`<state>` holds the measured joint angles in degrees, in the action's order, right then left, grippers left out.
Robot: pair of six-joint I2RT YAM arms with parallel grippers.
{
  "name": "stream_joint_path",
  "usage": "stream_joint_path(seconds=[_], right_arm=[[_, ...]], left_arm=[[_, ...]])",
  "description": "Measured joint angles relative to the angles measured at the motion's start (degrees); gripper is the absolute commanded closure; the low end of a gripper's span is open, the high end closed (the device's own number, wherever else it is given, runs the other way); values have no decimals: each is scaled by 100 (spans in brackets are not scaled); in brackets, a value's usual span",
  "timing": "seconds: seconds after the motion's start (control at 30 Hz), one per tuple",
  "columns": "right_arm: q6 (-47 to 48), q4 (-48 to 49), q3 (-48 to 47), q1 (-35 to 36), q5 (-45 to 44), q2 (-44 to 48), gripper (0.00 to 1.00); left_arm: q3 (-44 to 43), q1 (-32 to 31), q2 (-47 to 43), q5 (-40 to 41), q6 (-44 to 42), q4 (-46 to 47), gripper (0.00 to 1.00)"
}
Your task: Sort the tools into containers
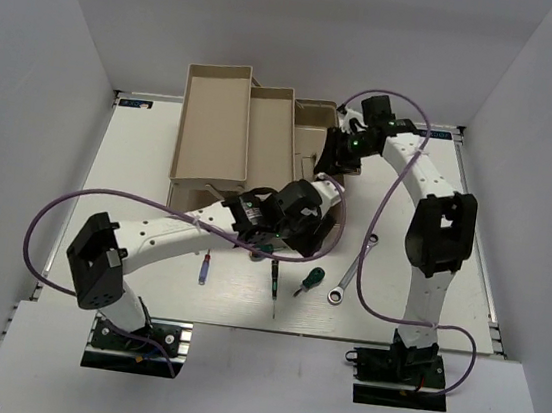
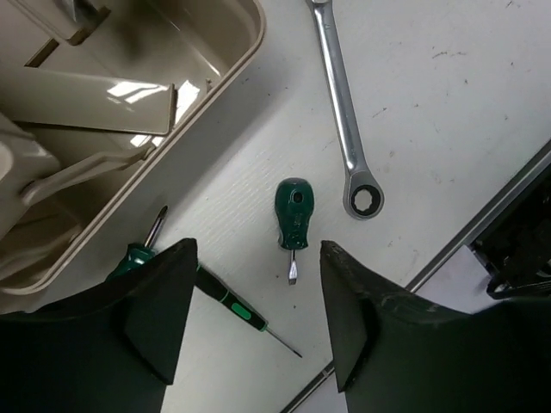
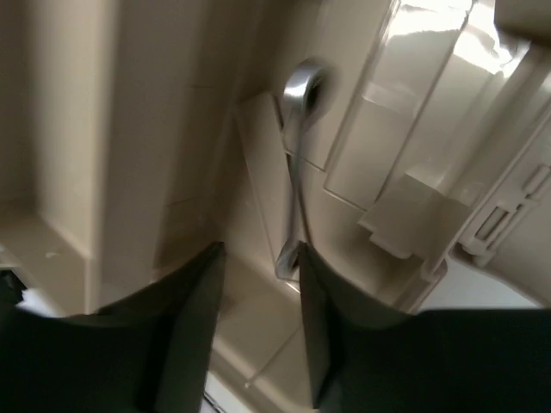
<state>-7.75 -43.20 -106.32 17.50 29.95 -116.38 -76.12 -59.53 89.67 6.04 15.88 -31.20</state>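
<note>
Your left fingers [image 2: 159, 318] stand wide, stubby green screwdriver [image 2: 294, 215] on the table well beyond them; right fingers [image 3: 181, 335] (narrower gap) beside short wrench [image 3: 295, 163].

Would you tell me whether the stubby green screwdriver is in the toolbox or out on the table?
Out: the stubby green screwdriver lies flat on the table, beside the long wrench, outside the toolbox rim.
</note>
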Motion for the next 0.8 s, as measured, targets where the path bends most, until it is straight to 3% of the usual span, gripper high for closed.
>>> stream_joint_path(seconds=[0.07,0.1,0.13,0.2,0.3,0.4,0.43,0.47,0.6,0.63,0.67,0.73,0.8], right_arm=[[20,-79,0,15,-68,-168,39],[31,-98,0,2,-120,-177,26],[26,-131,-15,-20,-173,-168,20],[140,-162,-83,-94,-328,-70,15],[321,-168,-61,-284,-999,332,37],[396,-168,114,-697,-1692,960,79],[411,-229,175,-918,-1832,1165,100],[433,-273,240,-1141,-1943,1335,100],[389,-651,728,-2087,-2164,1696,100],[400,-780,933,-2260,-2166,1718,96],[442,-859,1255,-2374,-2140,1755,80],[610,-1132,2079,-2411,-1993,1880,69],[745,-1252,2940,-2264,-1768,2079,51]], left_arm=[[-70,-76,149,55,-28,59,30],[-122,-105,221,70,-44,96,32],[-192,-131,306,85,-63,138,32],[-470,-192,570,122,-129,168,34],[-1226,-297,1220,149,-195,164,41],[-1838,-380,1851,90,-269,216,43],[-1961,-400,2015,70,-289,223,45],[-2068,-417,2190,37,-299,221,46],[-2245,-444,2544,-55,-289,116,46],[-2245,-446,2549,-52,-286,55,46],[-2236,-446,2503,-48,-282,42,45],[-2149,-446,2271,-11,-280,37,41],[-1919,-446,1843,68,-275,-20,36]])
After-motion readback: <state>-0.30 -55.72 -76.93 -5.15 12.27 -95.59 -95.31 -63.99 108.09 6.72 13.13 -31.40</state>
